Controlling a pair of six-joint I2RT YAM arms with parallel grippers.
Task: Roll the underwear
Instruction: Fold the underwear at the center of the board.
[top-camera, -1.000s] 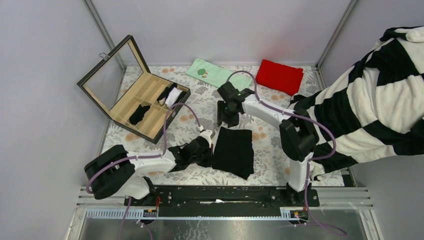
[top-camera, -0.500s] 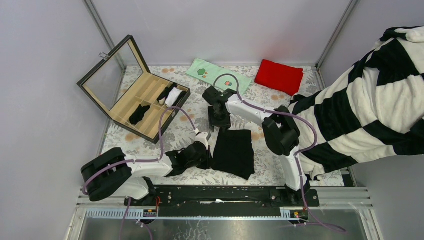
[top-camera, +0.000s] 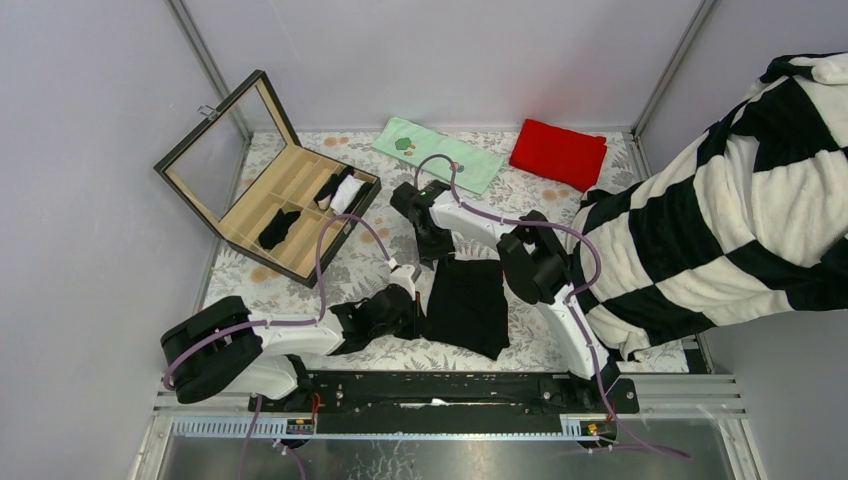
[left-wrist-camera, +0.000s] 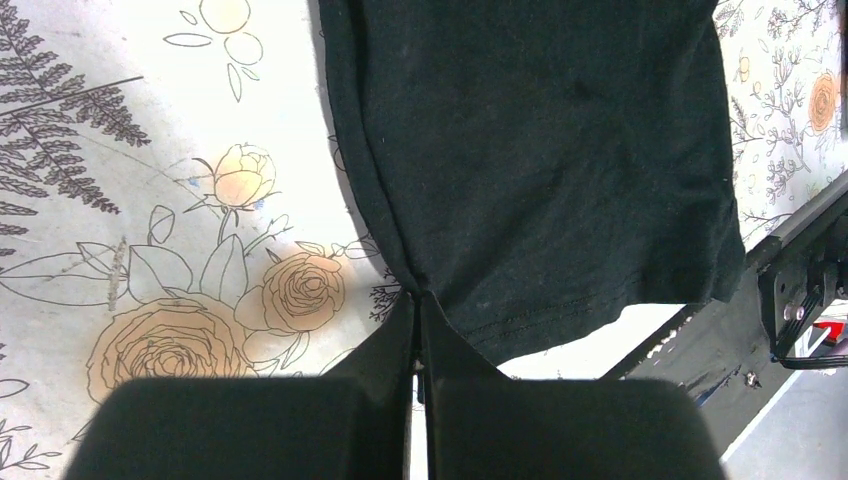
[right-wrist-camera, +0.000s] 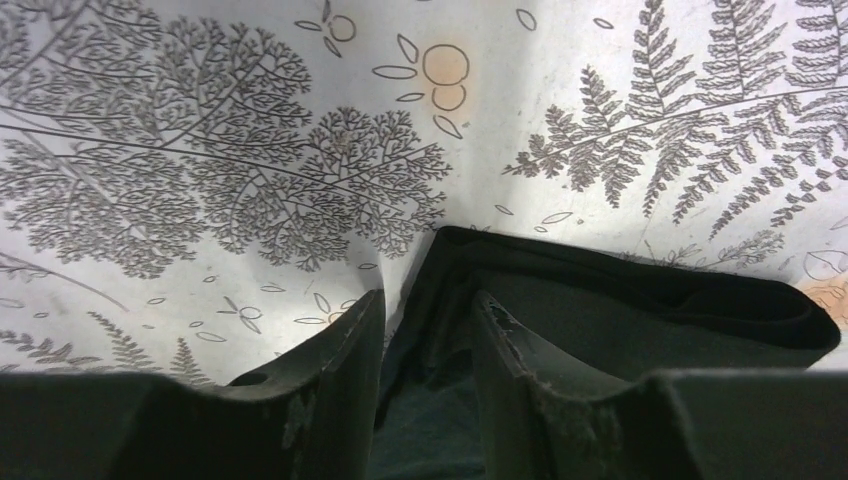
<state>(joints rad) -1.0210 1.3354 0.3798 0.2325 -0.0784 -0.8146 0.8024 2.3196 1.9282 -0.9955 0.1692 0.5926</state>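
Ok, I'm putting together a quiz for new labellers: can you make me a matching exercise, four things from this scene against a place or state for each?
Things:
1 underwear
2 red cloth
3 box
4 left tool

Places or states:
a far side, on the right
b lid open, far left
c shut on a black hem
d lying flat, in the middle

Pairs: 1-d, 2-a, 3-b, 4-c

This was a robot test cell in a lab. Plain grey panel walls (top-camera: 450, 60) and bare metal posts (top-camera: 207, 65) stood beyond the left gripper (top-camera: 417, 308) and right gripper (top-camera: 437, 254). A flowered cloth (top-camera: 342, 150) lay spread under both. Behind them the arms' bases (top-camera: 600, 385) were bolted to a black rail (top-camera: 440, 392).
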